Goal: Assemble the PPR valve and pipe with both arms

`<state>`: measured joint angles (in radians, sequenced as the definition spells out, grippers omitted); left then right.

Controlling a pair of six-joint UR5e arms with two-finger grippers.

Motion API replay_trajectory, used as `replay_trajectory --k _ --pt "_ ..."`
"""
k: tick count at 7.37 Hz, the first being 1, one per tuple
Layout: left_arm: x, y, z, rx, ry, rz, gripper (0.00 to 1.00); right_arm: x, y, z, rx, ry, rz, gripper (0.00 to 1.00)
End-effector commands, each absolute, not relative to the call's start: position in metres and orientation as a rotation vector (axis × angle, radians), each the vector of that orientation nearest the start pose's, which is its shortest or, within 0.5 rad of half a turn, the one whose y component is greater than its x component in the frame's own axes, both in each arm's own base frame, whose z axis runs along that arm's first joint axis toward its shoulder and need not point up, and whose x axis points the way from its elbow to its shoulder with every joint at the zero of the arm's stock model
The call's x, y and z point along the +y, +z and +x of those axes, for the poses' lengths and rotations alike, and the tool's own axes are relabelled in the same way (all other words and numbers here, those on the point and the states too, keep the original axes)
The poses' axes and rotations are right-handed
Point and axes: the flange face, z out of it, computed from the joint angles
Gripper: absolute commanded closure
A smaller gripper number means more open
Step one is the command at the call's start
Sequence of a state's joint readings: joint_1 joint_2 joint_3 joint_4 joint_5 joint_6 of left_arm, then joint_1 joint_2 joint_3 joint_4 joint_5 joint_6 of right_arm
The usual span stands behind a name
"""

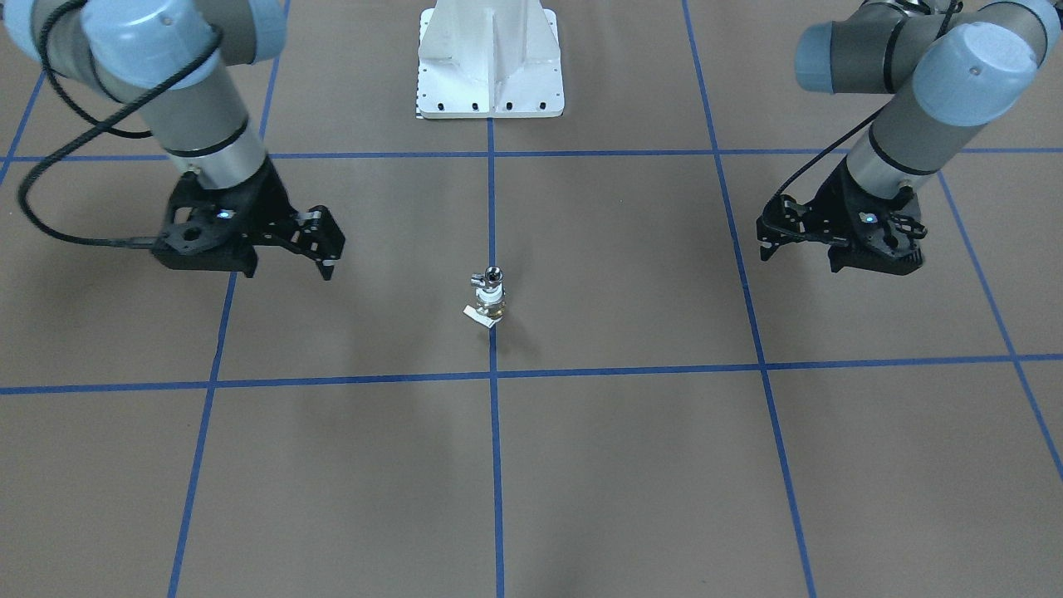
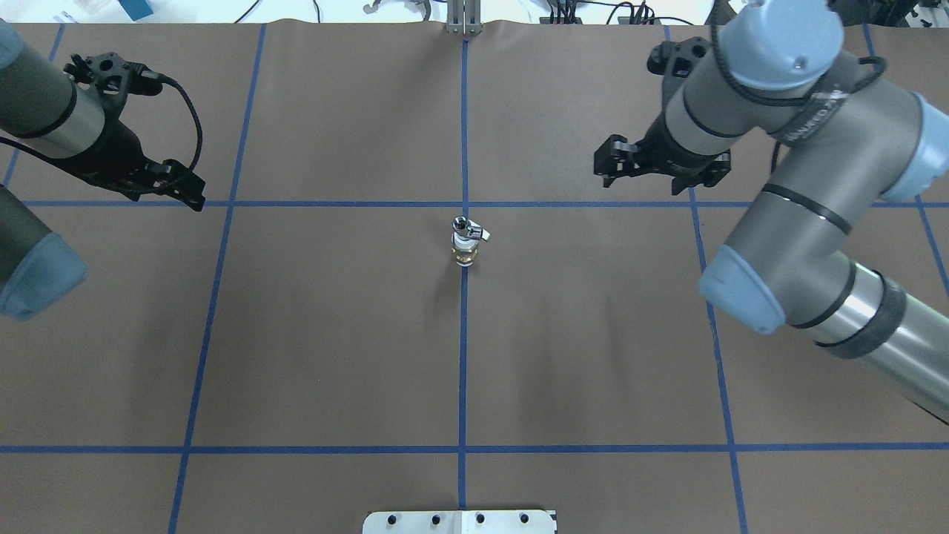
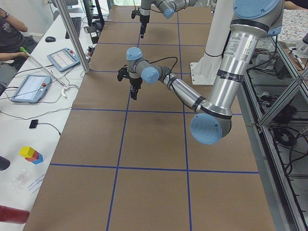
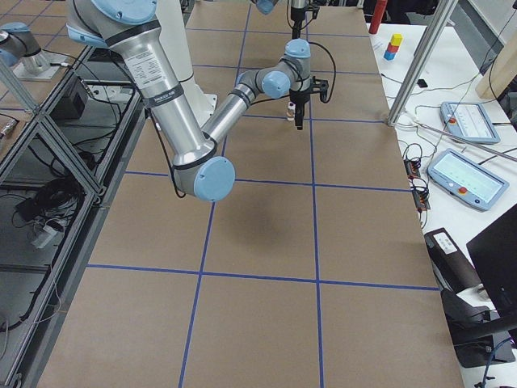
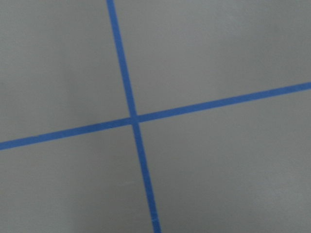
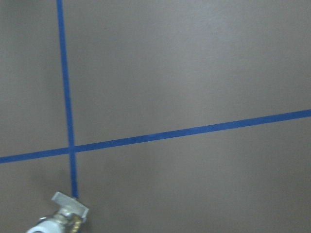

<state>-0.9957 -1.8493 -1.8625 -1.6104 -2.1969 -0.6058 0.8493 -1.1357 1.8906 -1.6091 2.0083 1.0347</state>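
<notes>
Nothing reads clearly. Pale lettering (image 2: 812, 119) runs along the right arm (image 2: 830, 178) just below its top joint cap (image 2: 786, 37), too blurred to make out; the left arm (image 3: 226, 72) bears equally unreadable print (image 3: 239, 45).

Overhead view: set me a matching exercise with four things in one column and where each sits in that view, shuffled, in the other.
Things:
1. valve
2. left gripper
3. right gripper
4. white base

Places:
A. bottom edge, middle
B. upper left
C. on the middle blue line, near the centre
D. upper right

Pairs: 1-C, 2-B, 3-D, 4-A
</notes>
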Motion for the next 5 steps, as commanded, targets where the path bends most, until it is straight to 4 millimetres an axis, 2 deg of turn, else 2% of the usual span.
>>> replay_trajectory --k 1,3,4,5 --pt "-0.534 0.427 0.16 0.801 0.214 0.183 0.0 -0.503 0.414 -0.232 -0.803 0.07 0.21 0.0" --pt "-0.538 0.48 0.096 0.754 0.252 0.203 0.0 -0.529 0.494 -0.129 -0.935 0.143 0.057 0.01" --pt "-0.524 0.518 0.083 0.73 0.292 0.173 0.0 -0.526 0.536 -0.09 -0.905 0.094 0.079 0.0" --pt "-0.534 0.547 0.054 0.711 0.347 0.187 0.0 -0.53 0.582 -0.066 -0.863 -0.017 0.112 0.0"
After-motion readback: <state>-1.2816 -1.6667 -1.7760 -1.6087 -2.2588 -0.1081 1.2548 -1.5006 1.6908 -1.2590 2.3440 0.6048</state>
